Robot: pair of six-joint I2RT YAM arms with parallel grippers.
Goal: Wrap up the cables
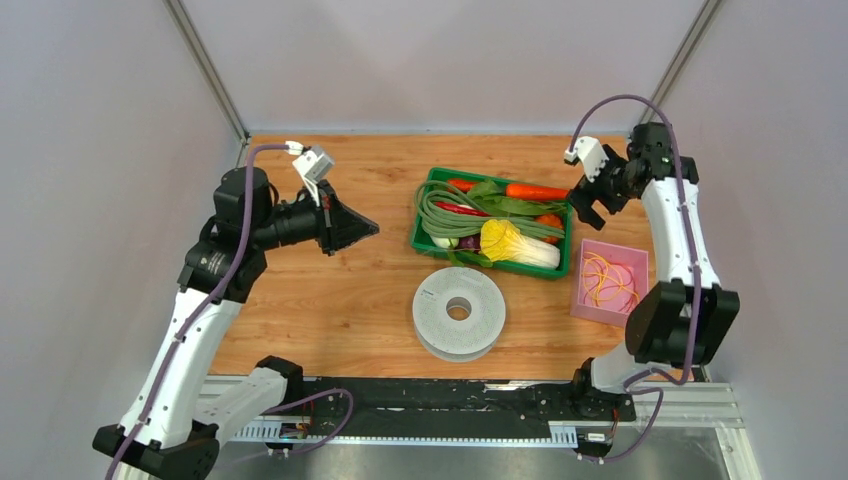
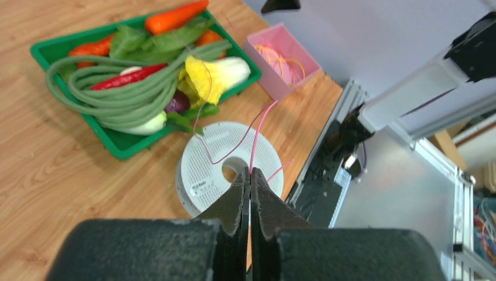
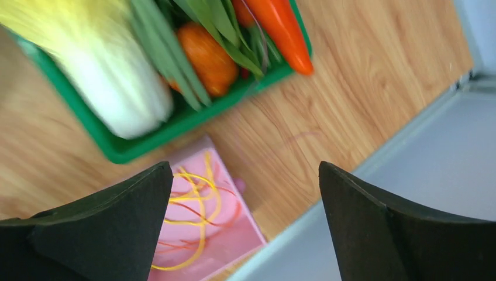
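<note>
1. Well, my left fingers are clenched on one thin pink strand, pinched right at the tips, up above the left half of the bench.
2. From the tips the pink strand crosses over the face of the one round light-grey spool and heads toward the bench's right edge; I cannot tell where it ends.
3. A second, darker hair-thin strand loops across the same spool face.
4. The spool lies flat near the middle of the near edge, centre hole up.
5. My right fingers are released, spread wide and holding nothing, high near the far right corner.
6. One green tray sits beyond the spool toward the far edge. It holds two carrots, one pale cabbage and one bundle of long beans.
7. One pink box stands at the right edge, just beside the green tray, with a tangle of yellow and orange loops inside.
</note>
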